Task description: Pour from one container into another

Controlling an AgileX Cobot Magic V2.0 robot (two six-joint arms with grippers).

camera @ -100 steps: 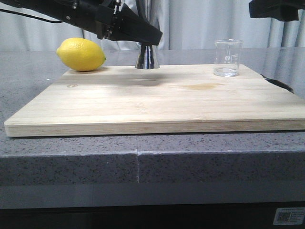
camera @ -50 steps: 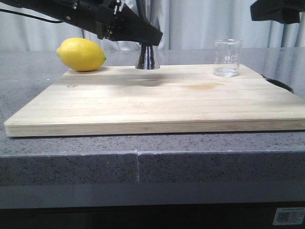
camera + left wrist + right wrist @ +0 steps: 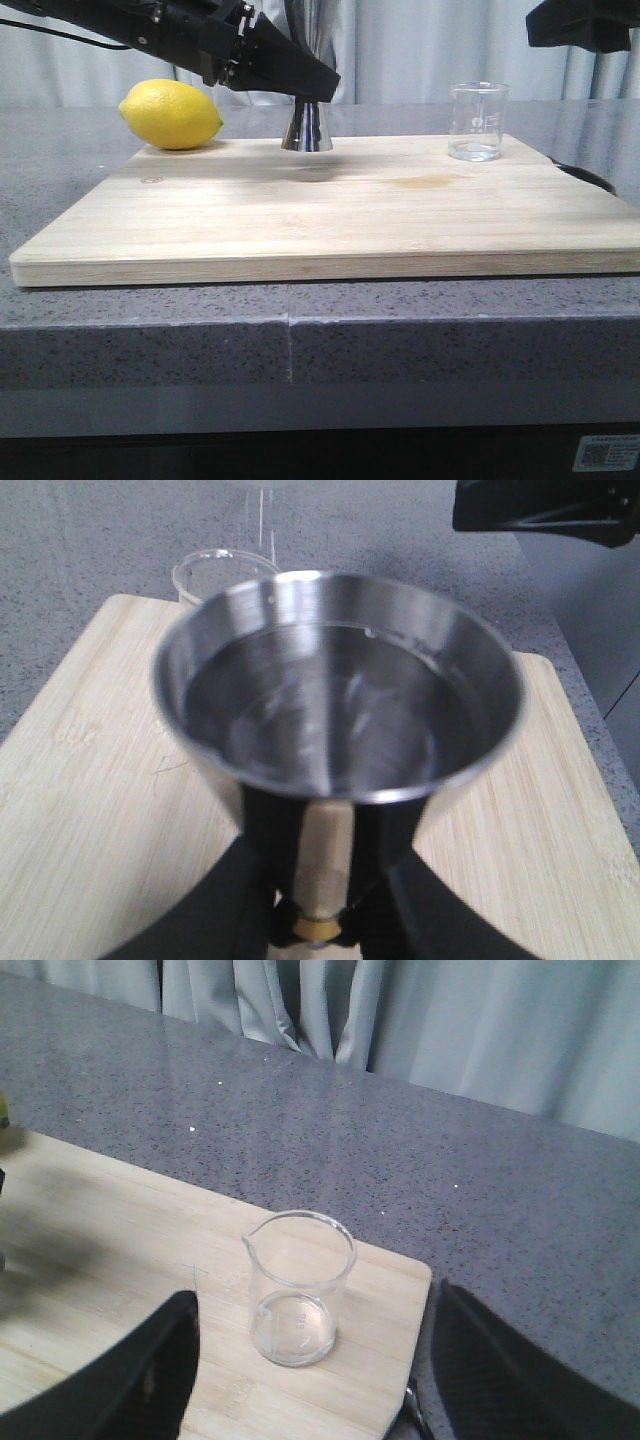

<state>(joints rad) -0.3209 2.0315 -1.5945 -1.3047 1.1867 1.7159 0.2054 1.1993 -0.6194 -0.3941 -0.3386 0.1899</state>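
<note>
The steel hourglass jigger point(image 3: 308, 128) stands upright over the far middle of the wooden board point(image 3: 330, 215), its base just above its own shadow. My left gripper point(image 3: 318, 88) is shut on its narrow waist. In the left wrist view its wide cup point(image 3: 340, 690) fills the frame, and the black fingers point(image 3: 250, 880) clamp the stem by the gold band. The clear glass beaker point(image 3: 478, 122) stands upright at the board's far right corner. My right gripper point(image 3: 585, 25) hangs open up to the right of the beaker point(image 3: 298, 1300), touching nothing.
A yellow lemon point(image 3: 170, 114) lies on the board's far left corner. A dark round object point(image 3: 590, 178) sits just past the board's right edge. Grey curtains hang behind the counter.
The jigger in my left gripper has sunk a little toward the board. The beaker and the right gripper stay almost where they were.
</note>
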